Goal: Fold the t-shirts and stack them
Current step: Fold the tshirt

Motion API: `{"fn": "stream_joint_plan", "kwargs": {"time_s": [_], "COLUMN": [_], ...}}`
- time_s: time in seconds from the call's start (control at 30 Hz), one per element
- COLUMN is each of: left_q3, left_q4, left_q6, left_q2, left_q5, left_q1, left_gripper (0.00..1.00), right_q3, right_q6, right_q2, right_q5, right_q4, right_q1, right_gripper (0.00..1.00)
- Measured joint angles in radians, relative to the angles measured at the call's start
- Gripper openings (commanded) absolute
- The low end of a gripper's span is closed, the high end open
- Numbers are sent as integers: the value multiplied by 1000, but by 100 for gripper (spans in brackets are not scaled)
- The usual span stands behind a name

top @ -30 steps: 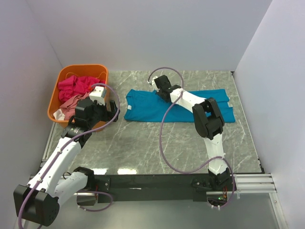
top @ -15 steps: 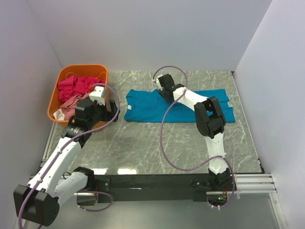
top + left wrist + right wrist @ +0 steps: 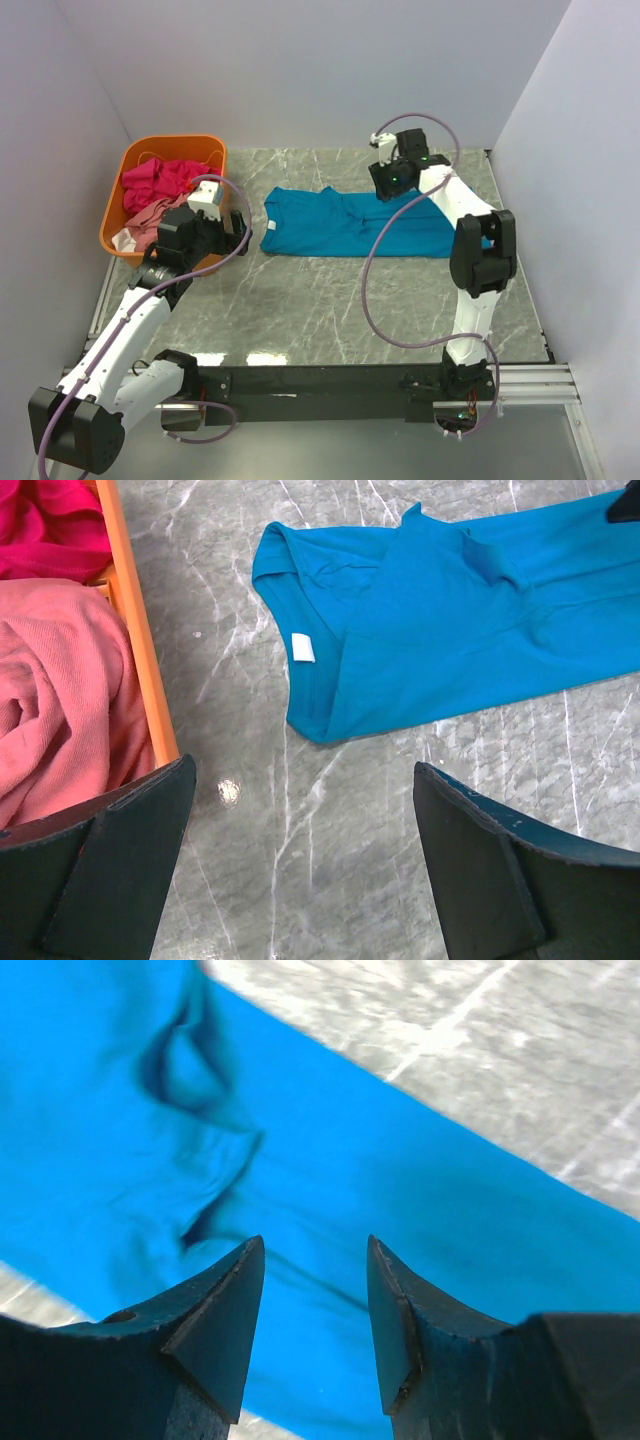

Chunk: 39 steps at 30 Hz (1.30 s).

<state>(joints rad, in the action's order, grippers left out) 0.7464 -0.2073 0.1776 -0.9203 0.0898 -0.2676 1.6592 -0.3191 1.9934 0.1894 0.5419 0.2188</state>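
The teal-blue t-shirt (image 3: 320, 225) lies folded lengthwise into a long strip across the middle of the marble table, with a white neck label (image 3: 303, 648) near its left end. My right gripper (image 3: 385, 185) hovers above the shirt's back edge. In the right wrist view its jaws (image 3: 315, 1250) stand open with only teal cloth (image 3: 420, 1190) beneath them. The magenta-pink t-shirt (image 3: 160, 178) and the dusty salmon-pink t-shirt (image 3: 150, 218) lie crumpled in the orange basket. My left gripper (image 3: 240, 228) hangs wide open and empty over bare table (image 3: 303, 770), between the basket and the teal shirt.
The orange plastic basket (image 3: 118, 175) sits at the back left, and its rim (image 3: 140, 650) runs close beside my left fingers. White walls close in the table on the left, back and right. Grey marble shows in front of the teal shirt.
The right gripper has opened, let go of the teal shirt near its middle and moved up and to the right along the back edge. The left arm has not moved.
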Motion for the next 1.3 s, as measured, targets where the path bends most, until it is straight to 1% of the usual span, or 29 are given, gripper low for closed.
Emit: {"fn": "stream_joint_plan", "kwargs": {"time_s": [0.13,0.37,0.47,0.6,0.8,0.93,1.3], "left_q3": [0,0,0,0,0,0,0], "left_q4": [0,0,0,0,0,-1,-1], "left_q6": [0,0,0,0,0,0,0], "left_q2": [-1,-9,-14,-18,-32,-42,-53], "left_q5": [1,10,11,11,10,10,10], "left_q1": [0,0,0,0,0,0,0], "left_gripper": [95,95,95,95,95,94,95], "right_q3": [-17,-77,-51,45,150,193,226], "right_q6": [-5,-9,9,44,108,145,205], "right_q2": [-28,-30,-2,97,253,313,325], "right_q5": [139,270,336,397,436,448,451], "right_q4": [33,72,87,98,103,122,133], "right_q1": [-48,-93,-96,-82,-66,-61,-38], "right_gripper": [53,52,52,51,51,50,47]}}
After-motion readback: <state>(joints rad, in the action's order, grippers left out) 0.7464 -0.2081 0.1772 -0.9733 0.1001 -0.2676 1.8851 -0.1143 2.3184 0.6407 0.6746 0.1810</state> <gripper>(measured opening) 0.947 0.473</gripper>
